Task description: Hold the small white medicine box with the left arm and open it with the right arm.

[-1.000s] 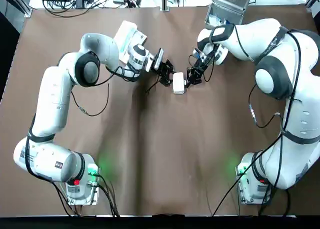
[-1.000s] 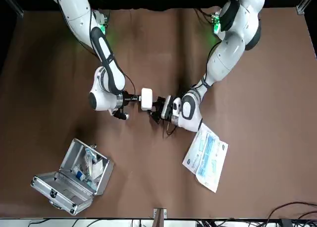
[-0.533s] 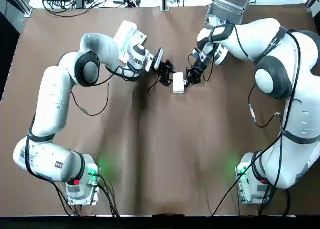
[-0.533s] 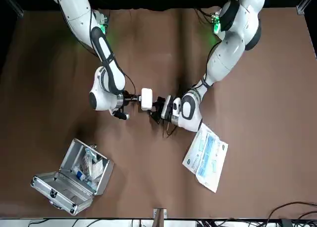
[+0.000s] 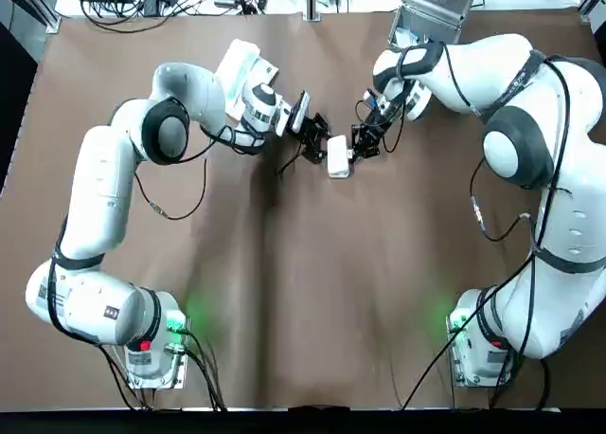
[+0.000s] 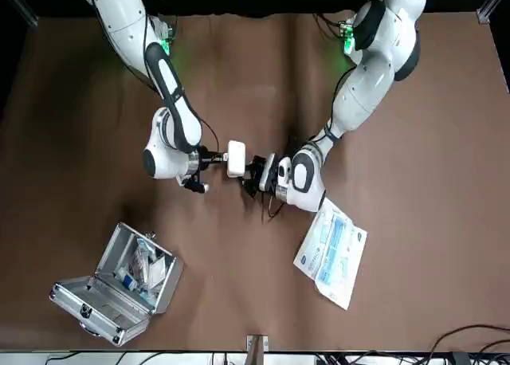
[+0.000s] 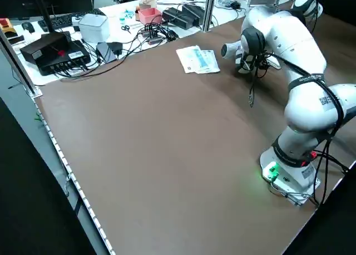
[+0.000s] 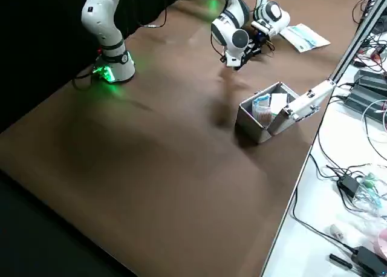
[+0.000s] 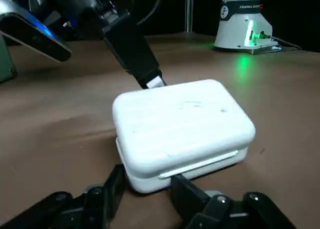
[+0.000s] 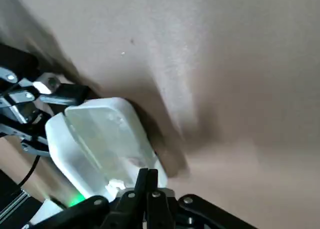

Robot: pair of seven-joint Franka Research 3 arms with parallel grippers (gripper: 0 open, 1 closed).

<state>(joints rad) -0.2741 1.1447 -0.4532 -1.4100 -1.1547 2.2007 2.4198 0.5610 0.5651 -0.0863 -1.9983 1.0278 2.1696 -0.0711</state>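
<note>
The small white medicine box (image 5: 338, 156) is held above the brown table between the two grippers, lid closed. My left gripper (image 5: 318, 142) is shut on the box's end nearest it; in the left wrist view its two fingers (image 9: 116, 185) clasp the lower half of the box (image 9: 182, 128). My right gripper (image 5: 361, 144) meets the opposite end. Its fingers (image 10: 148, 179) are pressed together, with their tips at the seam of the box (image 10: 97, 139). In the front view the box (image 6: 236, 158) sits between the right gripper (image 6: 210, 159) and the left gripper (image 6: 255, 174).
An open metal case (image 5: 431, 19) with small items inside stands at the table's far edge behind the right arm. A printed white packet (image 5: 246, 64) lies behind the left arm. Cables and devices (image 7: 83, 38) crowd the bench beyond the table.
The right arm's wrist has turned slightly at the box. The box and the left gripper have stayed where they were.
</note>
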